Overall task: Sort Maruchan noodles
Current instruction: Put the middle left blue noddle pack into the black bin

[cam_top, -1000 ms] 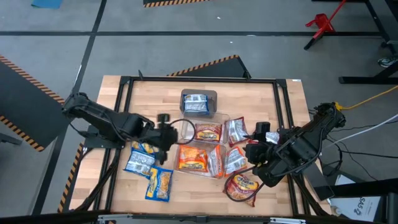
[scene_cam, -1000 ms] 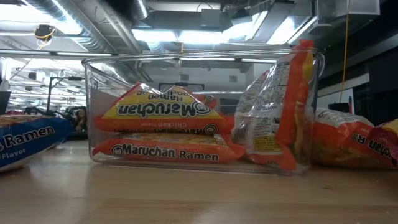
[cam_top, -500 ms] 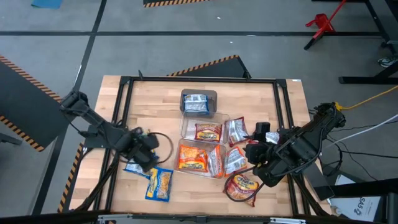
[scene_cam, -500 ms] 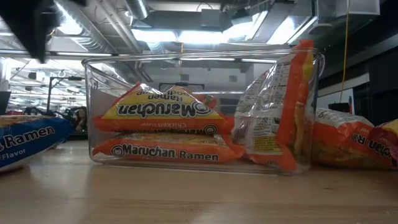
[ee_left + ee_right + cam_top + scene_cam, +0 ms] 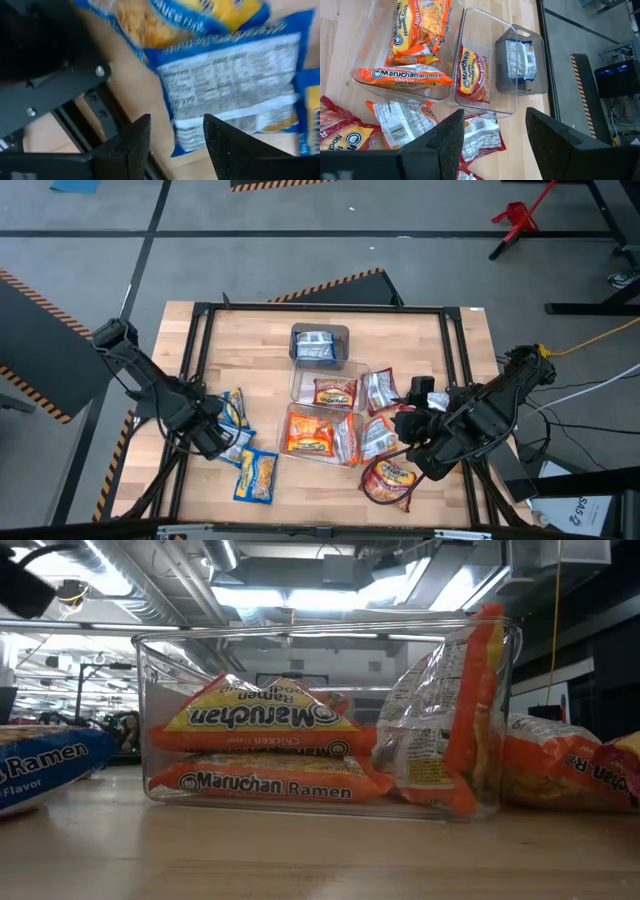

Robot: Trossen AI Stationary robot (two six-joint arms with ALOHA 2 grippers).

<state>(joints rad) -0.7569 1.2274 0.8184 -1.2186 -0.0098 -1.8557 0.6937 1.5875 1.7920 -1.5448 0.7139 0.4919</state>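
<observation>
My left gripper (image 5: 214, 440) (image 5: 176, 120) is open and hovers over the blue-and-yellow packets (image 5: 234, 412) lying flat by the table's left near corner. The left wrist view shows one of them (image 5: 235, 95) back side up beyond the fingertips. Another blue packet (image 5: 257, 476) lies nearer the near edge. My right gripper (image 5: 407, 425) (image 5: 495, 112) waits open to the right of the bins. Orange packets fill a clear bin (image 5: 320, 434) (image 5: 405, 50) (image 5: 250, 720). One red packet (image 5: 470, 70) lies in a second clear bin (image 5: 335, 391). A blue one (image 5: 520, 60) sits in a grey bin (image 5: 319, 345).
Loose red-and-silver packets (image 5: 378, 390) (image 5: 375, 438) (image 5: 392, 478) lie on the table right of the bins, under my right arm. A black metal frame (image 5: 200, 320) runs around the tabletop. Bare wood shows along the far edge (image 5: 250, 340).
My left gripper has drawn back from beside the clear bins toward the table's left and near edges, and now sits over the blue packets. My right arm has kept still.
</observation>
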